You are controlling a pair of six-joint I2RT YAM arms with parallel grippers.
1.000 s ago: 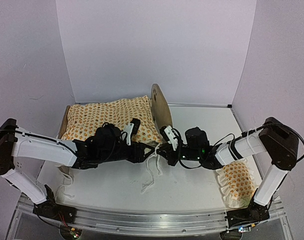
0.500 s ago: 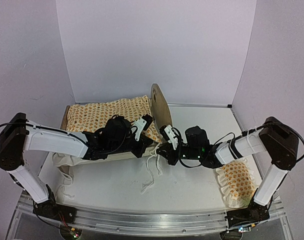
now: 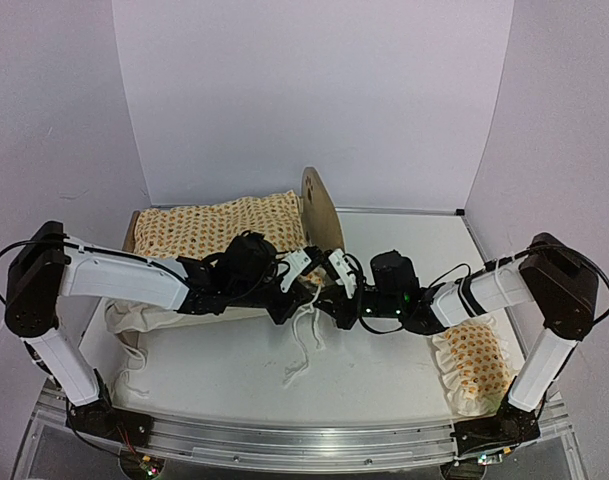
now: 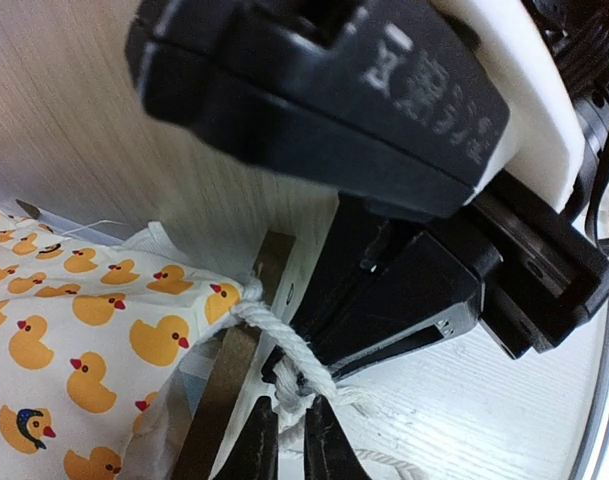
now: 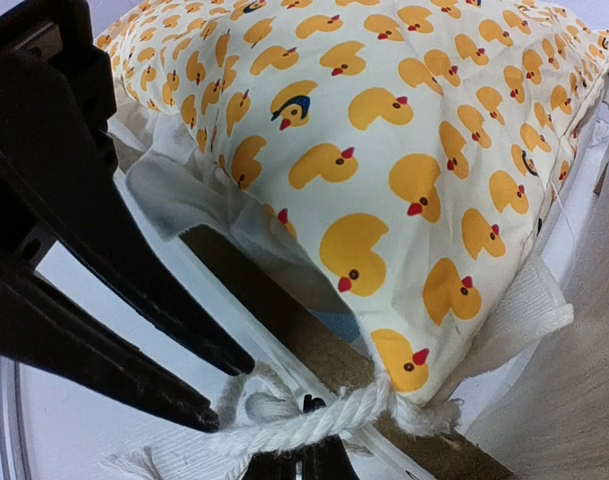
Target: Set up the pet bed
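Note:
The pet bed (image 3: 319, 215) stands at the back left, its light-wood end board upright. The duck-print quilt (image 3: 224, 230) covers it, and only a sliver of blue mattress (image 5: 334, 322) shows under the quilt. A white cord (image 3: 306, 340) hangs from the quilt's near right corner. My left gripper (image 3: 302, 292) and right gripper (image 3: 326, 302) meet at that corner. In the left wrist view my left gripper (image 4: 289, 442) is slightly open at the cord (image 4: 284, 345) beside the wooden rail. In the right wrist view my right gripper (image 5: 319, 468) is shut under the cord (image 5: 324, 425).
The small ruffled duck-print pillow (image 3: 474, 365) lies at the front right, beside the right arm's base. White ruffle and loose cord ends (image 3: 124, 375) trail off the bed's front left. White walls close in the back and both sides.
My left arm has reached right along the bed's front until its gripper meets the right gripper at the quilt's corner cord. The right arm has hardly moved.

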